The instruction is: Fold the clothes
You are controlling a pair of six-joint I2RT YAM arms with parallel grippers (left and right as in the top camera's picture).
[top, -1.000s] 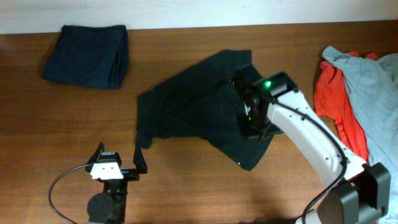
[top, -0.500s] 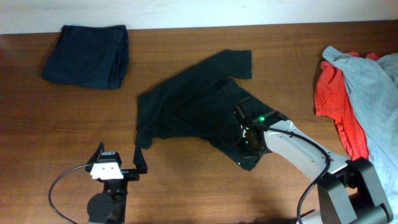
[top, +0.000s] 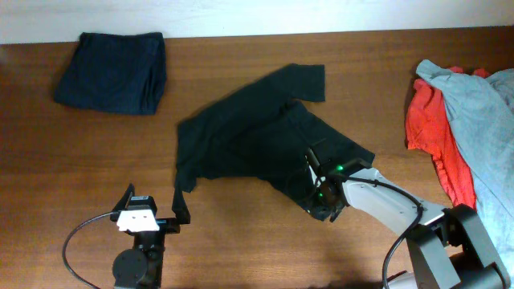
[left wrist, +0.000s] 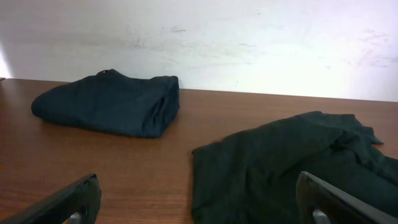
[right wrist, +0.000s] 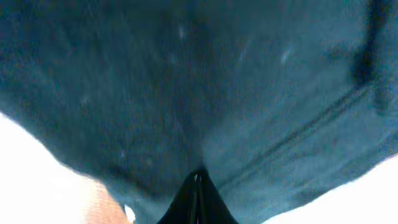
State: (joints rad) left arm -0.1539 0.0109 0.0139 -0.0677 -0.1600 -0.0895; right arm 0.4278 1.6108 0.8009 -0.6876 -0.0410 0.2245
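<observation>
At black tee (top: 241,140) hem, R gripper (top: 320,209) shut but empty

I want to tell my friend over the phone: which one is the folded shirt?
Look at the wooden table, then its far left corner by the white wall. The navy garment lies there alone. Unlike the spread-out black T-shirt and the red and grey heap, it is folded neatly square.

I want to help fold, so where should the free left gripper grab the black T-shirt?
Take the black T-shirt by its near left corner, coming in low from the robot's own side. That corner lies flat and thin and sticks out toward the open left gripper, while the shirt's middle is bunched in wrinkles and would probably be harder to pinch.
</observation>
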